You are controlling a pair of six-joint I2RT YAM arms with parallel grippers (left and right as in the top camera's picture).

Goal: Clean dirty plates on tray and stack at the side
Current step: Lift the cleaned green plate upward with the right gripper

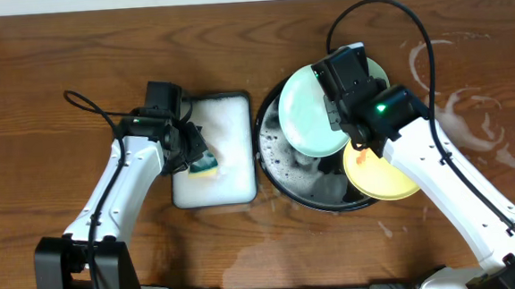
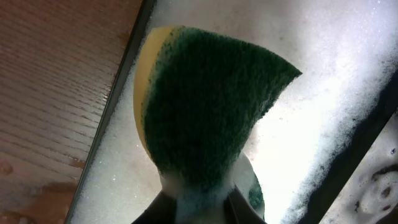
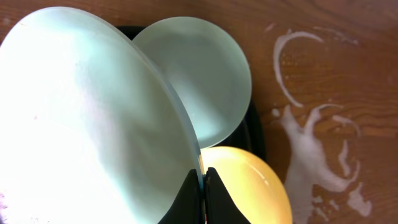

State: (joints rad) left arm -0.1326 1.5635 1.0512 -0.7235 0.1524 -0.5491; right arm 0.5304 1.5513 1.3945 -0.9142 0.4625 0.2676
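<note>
The left gripper [image 1: 189, 153] is closed narrowly on the lower end of a soft yellow sponge with a dark green scouring face [image 2: 205, 106]. The sponge hangs just above the white rectangular tray full of foam [image 1: 229, 193]. It looks soaked, and it is held only by one end, so I think it may bend away or drip when it is pushed against something. To the right, the right gripper [image 3: 202, 186] is shut tight on the thin rim of a round, glossy, pale mint-green plate [image 3: 81, 112] and holds it tilted on edge over the large round black tray [image 1: 264, 153]. This pinch is small and the plate seems wet, so the plate may swing or slip once the sponge presses on it. Directly beyond the fingers lies the second mint-green plate [image 3: 193, 74], and beside them the yellow round plate [image 3: 249, 186], so a falling plate would probably hit one of them. The bare wooden side with white soapy rings [image 3: 323, 93] lies further right of this gripper, with no plate on it.
</note>
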